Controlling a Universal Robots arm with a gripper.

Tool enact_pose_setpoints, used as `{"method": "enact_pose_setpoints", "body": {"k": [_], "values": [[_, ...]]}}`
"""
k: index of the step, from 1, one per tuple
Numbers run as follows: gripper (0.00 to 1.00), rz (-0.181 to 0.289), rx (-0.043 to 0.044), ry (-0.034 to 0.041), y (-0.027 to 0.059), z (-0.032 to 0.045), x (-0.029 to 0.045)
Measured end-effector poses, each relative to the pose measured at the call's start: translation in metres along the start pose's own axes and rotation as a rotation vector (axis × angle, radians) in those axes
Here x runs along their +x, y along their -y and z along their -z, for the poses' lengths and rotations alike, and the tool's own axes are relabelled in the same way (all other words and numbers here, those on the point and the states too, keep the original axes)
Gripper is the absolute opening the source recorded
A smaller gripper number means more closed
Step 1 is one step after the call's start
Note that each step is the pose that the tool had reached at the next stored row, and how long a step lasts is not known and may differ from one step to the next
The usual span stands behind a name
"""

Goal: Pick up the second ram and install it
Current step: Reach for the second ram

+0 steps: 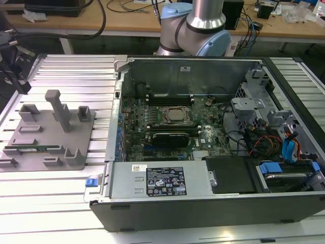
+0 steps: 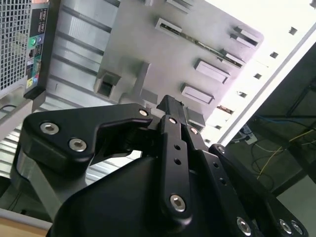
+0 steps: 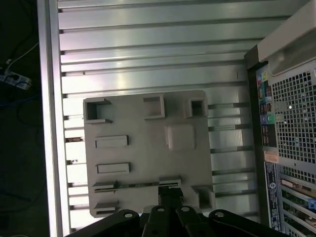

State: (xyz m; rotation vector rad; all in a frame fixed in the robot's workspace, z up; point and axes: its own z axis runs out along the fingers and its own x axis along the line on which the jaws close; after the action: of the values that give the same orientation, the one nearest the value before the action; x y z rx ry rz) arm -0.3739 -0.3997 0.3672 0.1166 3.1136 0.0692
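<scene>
Gripper (image 3: 170, 193) poised over grey holder tray (image 3: 148, 143), second ram (image 3: 136, 185) not yet lifted.

Gripper tips are seen drawn together in both wrist views (image 2: 171, 104), with nothing held between them; they are placed above the tray's edge row, close to one end of the ram, and there is no contact. The ram is seen standing on its long edge in the tray's low clips along that edge row, as a thin green stick (image 1: 30, 148) in the exterior view and a narrow strip (image 2: 207, 47) in the second wrist view. The open computer case (image 1: 152, 213) is set just beside the tray, with the motherboard (image 1: 167, 117) exposed inside. Pick-up is judged not done, and installation is likewise left.
</scene>
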Motion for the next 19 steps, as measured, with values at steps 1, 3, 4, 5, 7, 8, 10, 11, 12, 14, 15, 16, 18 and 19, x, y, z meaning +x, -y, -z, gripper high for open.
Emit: {"method": "enact_pose_setpoints", "body": {"k": [1, 3, 4, 5, 7, 8, 10, 11, 12, 14, 15, 16, 18, 19], "values": [[0.08, 0.0, 0.0, 0.0, 0.0003, -0.001, 0.0023], [0.08, 0.0, 0.0001, -0.0001, 0.0013, -0.0038, 0.0088], [0.08, 0.0, 0.0, 0.0, 0.0017, -0.0051, 0.0114], [0.08, 0.0, 0.0, -0.0001, 0.0021, -0.0063, 0.0141], [0.08, 0.0, 0.0, -0.0001, 0.0029, -0.0089, 0.0204], [0.08, 0.0, 0.0001, -0.0001, 0.0032, -0.01, 0.0228], [0.08, 0.0, 0.0, -0.0001, 0.0039, -0.0123, 0.028], [0.08, 0.0, 0.0, 0.0, 0.0042, -0.013, 0.0296], [0.08, 0.0, 0.0001, -0.0001, 0.0045, -0.0139, 0.0317], [0.08, 0.0, 0.0, 0.0, 0.005, -0.0151, 0.0343], [0.08, 0.0, 0.0, -0.0001, 0.006, -0.0168, 0.0362], [0.08, 0.0, -0.0001, 0.0001, 0.0069, -0.0189, 0.0373], [0.08, 0.0, 0.0001, -0.0001, 0.0077, -0.021, 0.0382], [0.08, 0.0, 0.0, -0.0001, 0.0086, -0.0244, 0.0387]]}}
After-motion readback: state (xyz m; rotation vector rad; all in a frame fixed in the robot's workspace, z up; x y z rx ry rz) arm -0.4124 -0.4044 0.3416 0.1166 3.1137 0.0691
